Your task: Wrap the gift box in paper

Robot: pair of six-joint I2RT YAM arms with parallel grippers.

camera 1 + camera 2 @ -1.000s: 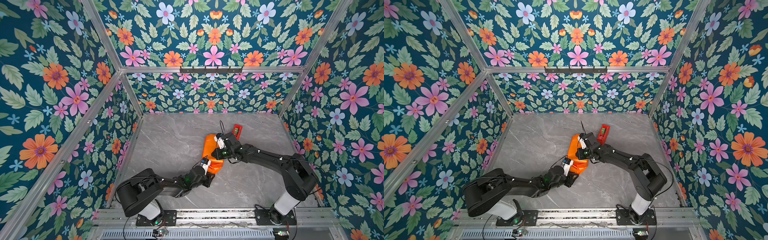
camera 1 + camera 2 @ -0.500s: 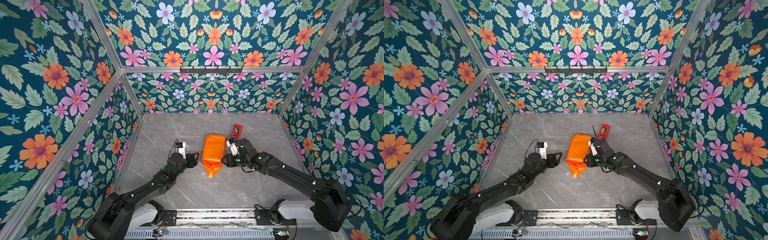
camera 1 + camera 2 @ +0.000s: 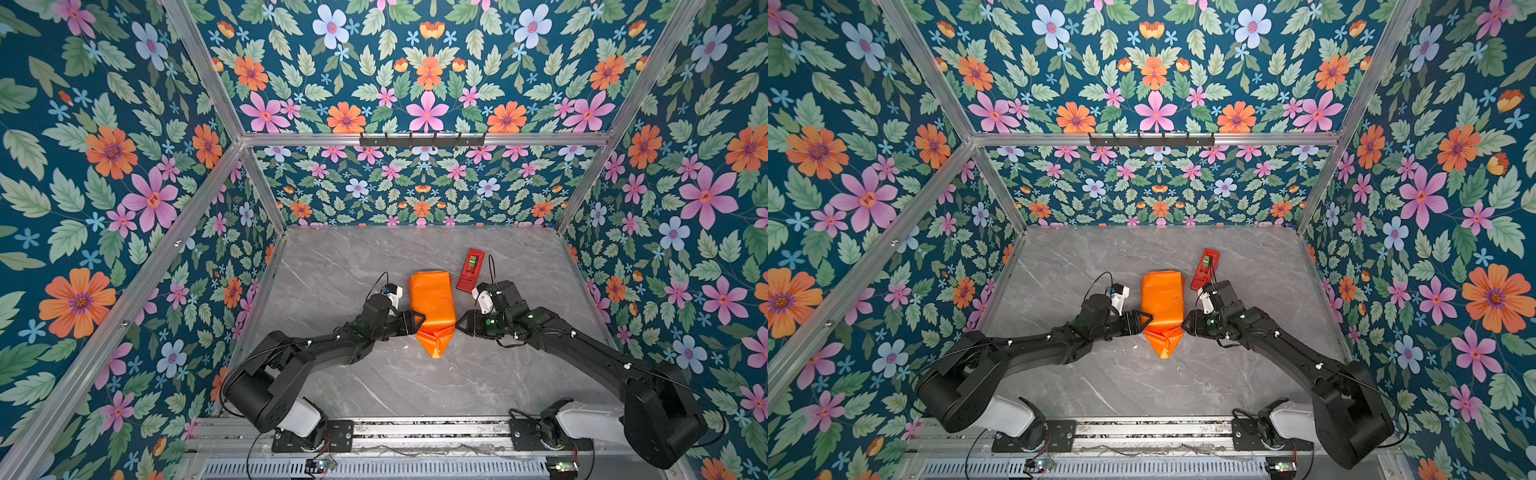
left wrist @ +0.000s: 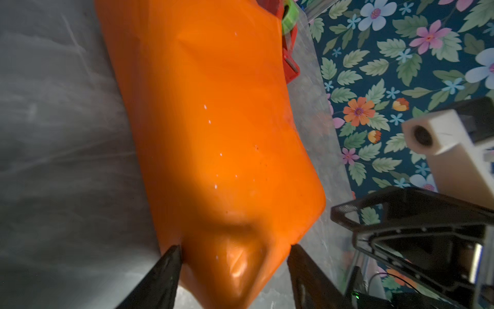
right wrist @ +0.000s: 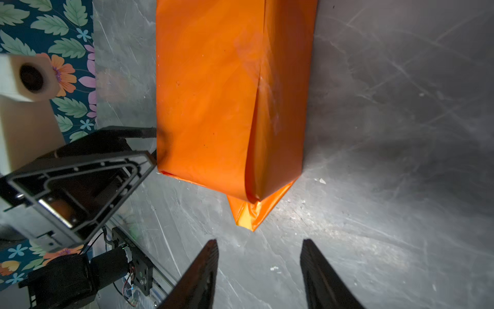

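Since half a second ago, the left pincer (image 3: 417,322) has swung in from open worktop (image 3: 332,270) to the left flank of the paper (image 3: 432,305). The right pincer (image 3: 459,326) has shifted only slightly toward the near end.

1. Paper: folded into an oblong orange parcel lying flat at mid-worktop in both top views. Its near end tapers to a folded point. A lengthwise overlap seam shows in the right wrist view.
2. Gift box: hidden; none of its surface shows.
3. Left pincer: jaws spread. The fingertips (image 5: 151,160) sit at the parcel's near left corner, touching or just beside the paper.
4. Right pincer: jaws spread over bare worktop, just beside the parcel's right flank. The tapered point lies ahead of the fingertips (image 5: 211,248), apart from them.
5. Red tape dispenser (image 3: 470,270): on the worktop just beside the parcel's far right corner.
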